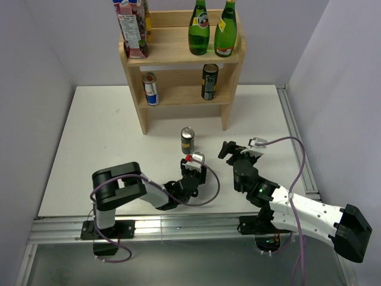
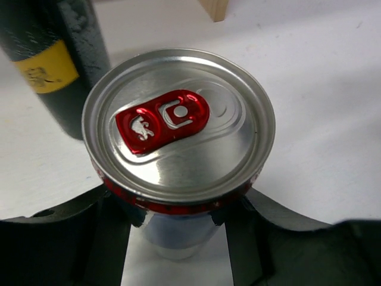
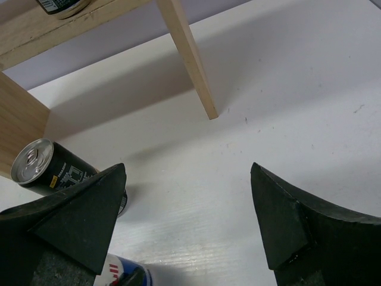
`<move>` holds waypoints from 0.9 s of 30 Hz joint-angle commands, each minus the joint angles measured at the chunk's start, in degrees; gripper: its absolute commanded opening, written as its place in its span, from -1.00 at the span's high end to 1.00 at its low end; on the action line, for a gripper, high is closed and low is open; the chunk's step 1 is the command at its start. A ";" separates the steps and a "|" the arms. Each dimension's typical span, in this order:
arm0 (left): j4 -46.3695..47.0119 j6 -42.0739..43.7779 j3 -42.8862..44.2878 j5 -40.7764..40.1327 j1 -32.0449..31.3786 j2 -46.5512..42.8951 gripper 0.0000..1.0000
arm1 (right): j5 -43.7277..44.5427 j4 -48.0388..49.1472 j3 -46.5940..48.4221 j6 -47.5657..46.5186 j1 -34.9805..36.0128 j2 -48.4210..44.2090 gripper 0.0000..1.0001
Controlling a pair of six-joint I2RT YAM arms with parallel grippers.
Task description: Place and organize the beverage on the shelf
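Gripping a red-tab can (image 2: 178,137) from both sides just under its rim, the left gripper (image 2: 178,226) is closed on it. The can is upright; I cannot tell if it touches the table (image 1: 89,149). Beside it, the right gripper (image 3: 187,179) has its fingers wide apart and holds nothing. Just behind the red-tab can, a dark can (image 1: 187,140) stands upright on the table, in front of the shelf (image 1: 169,49). The shelf stands at the far edge. Its lower tier carries a blue can (image 1: 150,88) and a black can (image 1: 209,81), well apart. Its upper tier carries a carton (image 1: 134,27) on the left and two green bottles (image 1: 199,27) on the right.
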 commanded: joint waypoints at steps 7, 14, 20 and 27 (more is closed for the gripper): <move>-23.17 3.20 7.13 -4.35 1.89 -22.93 0.99 | 0.64 1.81 -0.11 1.10 -0.29 -0.34 -0.83; -28.54 8.74 15.66 1.88 13.92 -26.81 0.99 | 0.11 2.16 0.07 1.54 -0.29 0.27 -0.83; -34.42 10.77 28.85 7.95 24.21 -22.51 0.99 | 0.11 1.90 -0.11 1.45 -0.29 -0.78 -0.83; -38.39 10.32 39.49 10.95 30.01 -16.80 0.99 | 0.46 1.90 -0.28 1.36 -0.38 -1.31 -0.83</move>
